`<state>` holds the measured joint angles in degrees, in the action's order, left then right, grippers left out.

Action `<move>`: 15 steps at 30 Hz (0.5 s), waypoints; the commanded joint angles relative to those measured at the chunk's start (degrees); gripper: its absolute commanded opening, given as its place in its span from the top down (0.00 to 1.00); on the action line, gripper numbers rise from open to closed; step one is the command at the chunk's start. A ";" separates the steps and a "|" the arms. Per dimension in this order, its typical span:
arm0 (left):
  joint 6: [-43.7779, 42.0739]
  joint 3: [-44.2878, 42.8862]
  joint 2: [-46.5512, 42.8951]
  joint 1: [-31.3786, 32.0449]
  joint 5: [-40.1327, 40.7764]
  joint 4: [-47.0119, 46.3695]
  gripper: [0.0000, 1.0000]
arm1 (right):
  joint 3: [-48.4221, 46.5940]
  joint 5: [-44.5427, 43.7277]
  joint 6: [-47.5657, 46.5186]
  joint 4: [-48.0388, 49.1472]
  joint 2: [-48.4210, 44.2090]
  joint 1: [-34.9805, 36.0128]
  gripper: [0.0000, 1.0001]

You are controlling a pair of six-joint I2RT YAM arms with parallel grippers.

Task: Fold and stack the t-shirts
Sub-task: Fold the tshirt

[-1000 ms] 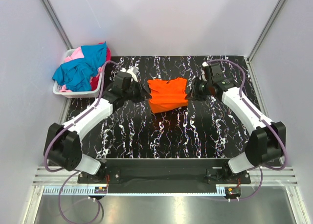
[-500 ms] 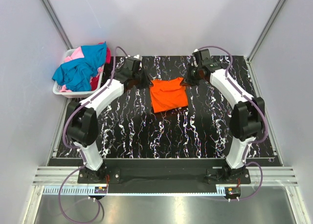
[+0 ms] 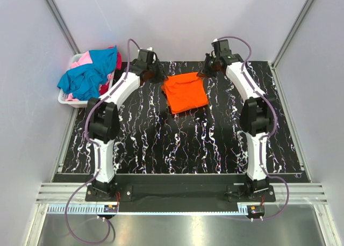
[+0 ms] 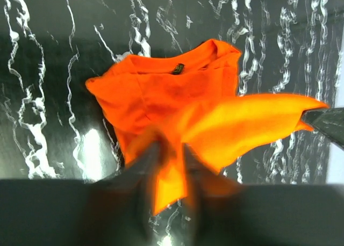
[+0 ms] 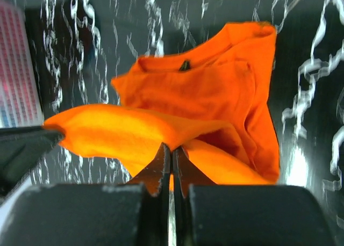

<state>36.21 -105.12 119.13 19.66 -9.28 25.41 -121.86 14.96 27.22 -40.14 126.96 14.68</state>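
Lifted orange t-shirt (image 3: 184,91) edge spans both tools.
The right tool (image 5: 172,161) pinches it; the left tool (image 4: 166,165) is blurred, state cannot be told.

We are seeing the orange cloth t-shirt (image 3: 184,92) lying on the black marbled table (image 3: 161,144), right of the white plastic basket (image 3: 80,101).

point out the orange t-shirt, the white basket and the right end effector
orange t-shirt (image 3: 185,93): top external view, middle of the cloth
white basket (image 3: 80,102): top external view, its near slatted wall
right end effector (image 5: 171,152): right wrist view, between its closed fingertips, pinching the shirt
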 commanded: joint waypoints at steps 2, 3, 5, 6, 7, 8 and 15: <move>-1.58 -9.11 8.55 -1.73 -1.10 0.78 0.43 | -12.04 1.83 -0.06 -1.52 10.13 -1.58 0.78; -1.75 -10.27 8.57 -2.08 -1.01 0.78 0.39 | -14.26 1.83 0.20 -1.52 11.98 -1.76 0.69; -1.93 -11.59 11.56 -2.78 -0.13 -0.87 0.34 | -21.09 3.40 0.90 -2.40 17.26 -2.81 0.59; -1.93 -11.42 12.08 -3.39 0.31 -1.84 0.31 | -23.05 3.41 1.51 -2.49 18.49 -3.07 0.57; -2.02 -10.90 12.09 -3.66 0.57 -3.33 0.29 | -25.07 3.23 1.69 -2.49 20.59 -3.51 0.56; -1.84 -10.20 11.83 -3.84 1.01 -6.39 0.28 | -27.96 3.41 1.87 -2.40 21.40 -4.21 0.55; -0.17 -6.95 9.11 -3.75 -4.60 -9.68 0.25 | -25.81 3.85 0.30 -2.40 20.79 -5.18 0.55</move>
<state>35.81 -112.73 132.27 15.16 -10.15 20.60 -147.72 17.67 28.73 -43.03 151.39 9.52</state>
